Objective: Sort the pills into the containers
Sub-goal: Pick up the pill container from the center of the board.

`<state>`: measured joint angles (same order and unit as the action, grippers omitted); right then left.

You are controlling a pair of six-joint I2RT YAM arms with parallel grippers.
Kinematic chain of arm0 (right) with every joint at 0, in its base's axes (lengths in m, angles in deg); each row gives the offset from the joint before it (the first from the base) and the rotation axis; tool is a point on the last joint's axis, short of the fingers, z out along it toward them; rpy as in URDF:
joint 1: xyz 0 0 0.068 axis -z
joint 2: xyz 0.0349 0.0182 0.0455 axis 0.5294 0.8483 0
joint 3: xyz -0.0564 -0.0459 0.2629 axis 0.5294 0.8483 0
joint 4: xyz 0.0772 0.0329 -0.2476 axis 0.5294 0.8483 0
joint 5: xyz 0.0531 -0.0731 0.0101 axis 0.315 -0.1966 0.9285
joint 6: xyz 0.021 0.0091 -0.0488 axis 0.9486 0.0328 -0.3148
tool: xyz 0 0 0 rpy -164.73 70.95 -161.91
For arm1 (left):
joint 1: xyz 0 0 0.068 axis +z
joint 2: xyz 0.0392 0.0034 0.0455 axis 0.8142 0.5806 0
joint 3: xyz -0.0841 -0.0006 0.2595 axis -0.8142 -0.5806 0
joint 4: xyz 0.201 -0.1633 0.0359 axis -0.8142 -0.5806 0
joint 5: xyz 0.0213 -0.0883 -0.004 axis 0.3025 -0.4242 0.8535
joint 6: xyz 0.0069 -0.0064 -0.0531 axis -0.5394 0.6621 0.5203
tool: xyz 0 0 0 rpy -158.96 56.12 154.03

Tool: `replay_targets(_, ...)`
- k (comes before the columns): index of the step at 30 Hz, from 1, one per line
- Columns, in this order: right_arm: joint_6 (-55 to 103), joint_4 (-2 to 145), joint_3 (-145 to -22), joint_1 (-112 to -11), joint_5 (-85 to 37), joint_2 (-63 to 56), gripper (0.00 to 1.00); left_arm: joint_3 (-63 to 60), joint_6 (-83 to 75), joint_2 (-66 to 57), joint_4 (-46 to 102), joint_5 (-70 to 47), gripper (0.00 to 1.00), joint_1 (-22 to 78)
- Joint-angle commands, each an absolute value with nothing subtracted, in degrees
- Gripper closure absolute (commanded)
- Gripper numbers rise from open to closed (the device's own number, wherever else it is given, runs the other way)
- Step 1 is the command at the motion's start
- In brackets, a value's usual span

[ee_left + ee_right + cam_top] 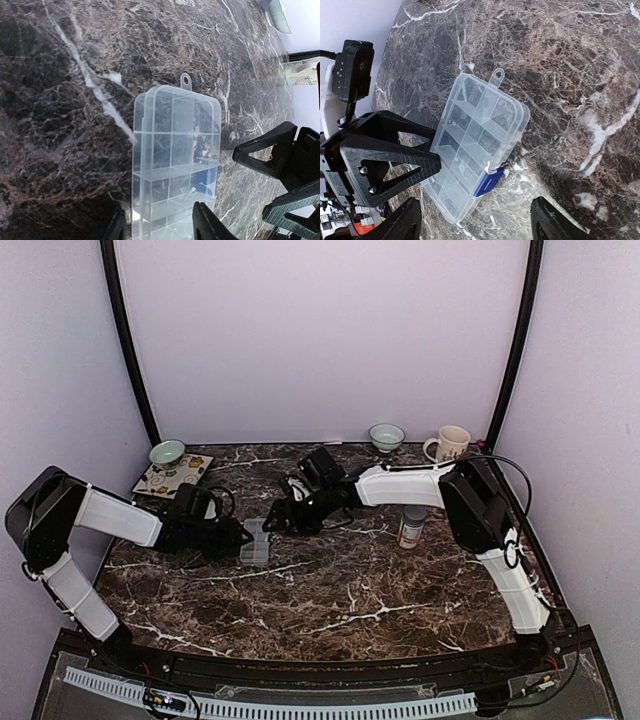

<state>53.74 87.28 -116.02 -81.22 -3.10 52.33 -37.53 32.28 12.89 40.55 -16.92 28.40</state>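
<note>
We see even, diffuse overhead light in all three views, only soft shadows on the marble table (330,590), faint sheen on the clear organizer box (175,145), wrist views slightly soft, walls washed out

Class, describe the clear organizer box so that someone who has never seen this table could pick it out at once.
On the dark marble table, look between the left gripper and the right gripper, near the middle. The organizer box lies flat there. Unlike the capped bottle and cream mug to its right, it is clear, rectangular, divided into small compartments, with a blue latch.
</note>
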Motion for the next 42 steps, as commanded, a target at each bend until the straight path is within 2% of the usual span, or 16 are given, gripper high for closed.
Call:
replay_targets(1, 54.83, 84.68, -115.96, -81.55, -1.59, 52.5, 0.24, -37.22, 31.56, 15.24, 41.16, -20.21, 0.53, 28.66)
replay_targets(10, 56.28, 80.91, -110.24, -80.84, -0.07, 50.27, 0.25, -39.08, 31.79, 15.72, 42.93, -21.92, 0.67, 28.8)
replay_targets(15, 57.46, 78.66, -108.48, -80.62, 1.19, 50.15, 0.25, -40.52, 32.26, 15.9, 45.18, -23.34, 0.71, 28.93)
replay_targets(32, 61.35, 73.27, -109.68, -80.58, 7.85, 53.99, 0.27, -43.05, 33.32, 18.54, 53.0, -29.73, 0.73, 30.81)
replay_targets(42, 53.39, 85.65, -120.74, -80.65, -4.86, 57.73, 0.26, -39.9, 31.28, 21.28, 53.26, -32.93, 0.73, 30.77)
